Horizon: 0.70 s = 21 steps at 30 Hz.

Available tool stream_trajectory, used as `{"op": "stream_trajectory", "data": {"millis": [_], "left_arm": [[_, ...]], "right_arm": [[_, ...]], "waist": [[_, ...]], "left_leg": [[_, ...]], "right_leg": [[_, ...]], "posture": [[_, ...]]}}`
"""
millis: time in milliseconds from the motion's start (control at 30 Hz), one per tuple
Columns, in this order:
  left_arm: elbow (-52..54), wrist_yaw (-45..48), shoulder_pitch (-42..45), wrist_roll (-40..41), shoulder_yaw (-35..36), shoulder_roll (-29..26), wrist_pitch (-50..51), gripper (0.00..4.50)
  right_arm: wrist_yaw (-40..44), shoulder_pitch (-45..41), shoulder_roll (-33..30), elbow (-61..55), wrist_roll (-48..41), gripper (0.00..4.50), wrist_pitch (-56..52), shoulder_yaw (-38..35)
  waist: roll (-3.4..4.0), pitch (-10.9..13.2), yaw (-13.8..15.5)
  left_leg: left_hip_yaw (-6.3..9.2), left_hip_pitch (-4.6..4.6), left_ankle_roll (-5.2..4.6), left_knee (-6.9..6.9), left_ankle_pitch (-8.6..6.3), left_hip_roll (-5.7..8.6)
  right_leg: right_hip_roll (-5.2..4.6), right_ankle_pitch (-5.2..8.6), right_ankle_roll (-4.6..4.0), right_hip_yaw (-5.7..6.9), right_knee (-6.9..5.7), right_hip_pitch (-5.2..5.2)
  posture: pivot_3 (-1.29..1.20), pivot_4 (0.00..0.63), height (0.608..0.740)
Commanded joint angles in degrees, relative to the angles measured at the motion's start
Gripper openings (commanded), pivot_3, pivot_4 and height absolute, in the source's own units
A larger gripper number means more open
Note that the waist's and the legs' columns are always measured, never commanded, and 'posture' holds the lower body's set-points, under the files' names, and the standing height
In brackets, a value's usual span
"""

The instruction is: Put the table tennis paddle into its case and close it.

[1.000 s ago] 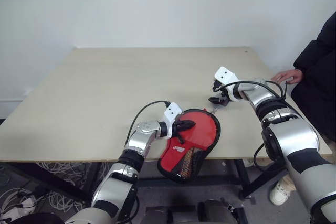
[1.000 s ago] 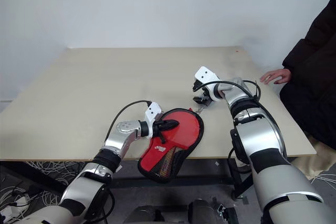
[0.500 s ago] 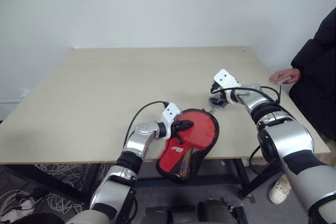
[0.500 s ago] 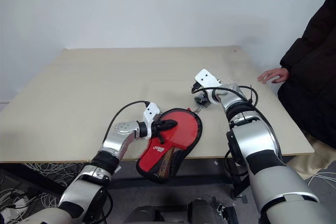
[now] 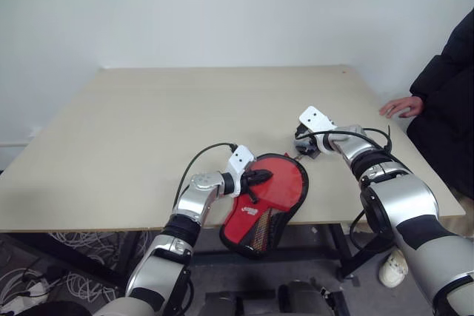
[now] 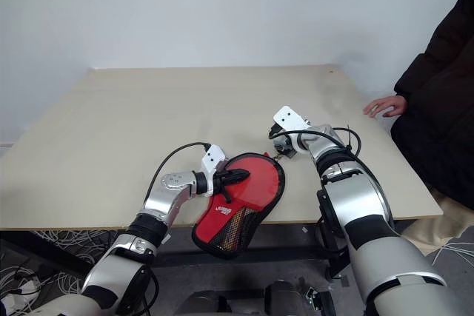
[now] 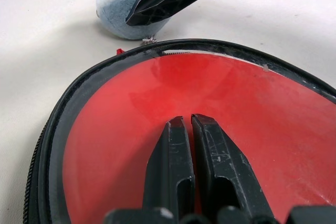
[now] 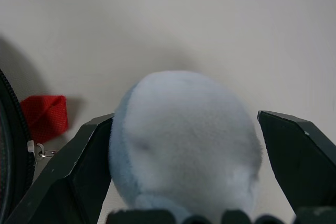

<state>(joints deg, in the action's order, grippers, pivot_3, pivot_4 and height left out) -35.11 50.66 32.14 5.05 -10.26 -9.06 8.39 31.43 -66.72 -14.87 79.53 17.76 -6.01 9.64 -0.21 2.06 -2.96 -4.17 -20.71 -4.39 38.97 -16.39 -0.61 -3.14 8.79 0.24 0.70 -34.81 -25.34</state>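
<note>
The case (image 5: 259,216) lies at the table's front edge, its mesh end hanging over. Inside its black zip edging (image 7: 79,90) shows the round red face of the table tennis paddle (image 5: 287,183); the handle is hidden. My left gripper (image 5: 268,176) is shut, and its fingertips (image 7: 178,127) rest on that red face. Just beyond the case's rounded end, my right gripper (image 5: 304,146) stands open around a pale grey-blue fluffy ball (image 8: 184,140), one finger on each side of it. A zip pull with a red tab (image 8: 46,116) lies next to the ball.
The pale wooden table (image 5: 148,123) stretches wide to the left and back. A person in a dark coat sits at the right, a hand (image 5: 400,106) resting on the table's right edge. Cables lie on the floor under the table.
My right gripper has tipped down a little toward the table beside the case's rounded end. The left gripper and the case have stayed where they were.
</note>
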Motion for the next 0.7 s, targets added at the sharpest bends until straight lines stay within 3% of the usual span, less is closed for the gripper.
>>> {"op": "stream_trajectory", "data": {"millis": [33,433,567,700], "left_arm": [[-2.25,-0.21,-1.62,-0.96,-0.84,-0.48,1.90,0.14],[-2.19,0.44,-1.53,-0.91,-1.20,-0.46,2.10,0.14],[-2.54,0.82,-1.34,-1.08,-1.46,-0.45,1.98,0.14],[-2.93,1.19,-1.16,-1.20,-1.69,-0.33,1.87,0.14]], "right_arm": [[-0.45,-0.63,-0.28,-0.75,0.99,4.11,0.03,-0.03],[1.28,-0.15,-1.71,-1.01,2.37,1.13,1.00,0.93],[2.05,0.42,-2.55,-1.23,2.78,0.57,1.71,1.21],[3.54,0.91,-3.84,-1.61,2.80,0.44,2.65,1.21]], "waist": [[0.00,0.00,0.00],[0.00,0.00,0.01],[0.00,0.00,0.01],[0.00,0.00,0.04]], "left_leg": [[0.00,0.00,0.00,0.00,0.00,0.00],[0.00,0.01,0.00,0.00,0.00,0.00],[0.00,0.00,0.00,0.00,0.00,0.00],[0.00,0.00,0.00,-0.01,0.00,0.00]], "right_leg": [[0.00,0.00,0.00,0.00,0.00,0.00],[0.01,0.00,0.00,0.00,0.00,0.01],[0.00,0.00,0.00,0.00,0.01,0.01],[0.00,0.00,0.00,0.00,0.01,0.02]], "posture": [[0.00,0.000,0.740],[0.00,0.000,0.740],[0.00,0.000,0.740],[0.00,0.000,0.740]]}}
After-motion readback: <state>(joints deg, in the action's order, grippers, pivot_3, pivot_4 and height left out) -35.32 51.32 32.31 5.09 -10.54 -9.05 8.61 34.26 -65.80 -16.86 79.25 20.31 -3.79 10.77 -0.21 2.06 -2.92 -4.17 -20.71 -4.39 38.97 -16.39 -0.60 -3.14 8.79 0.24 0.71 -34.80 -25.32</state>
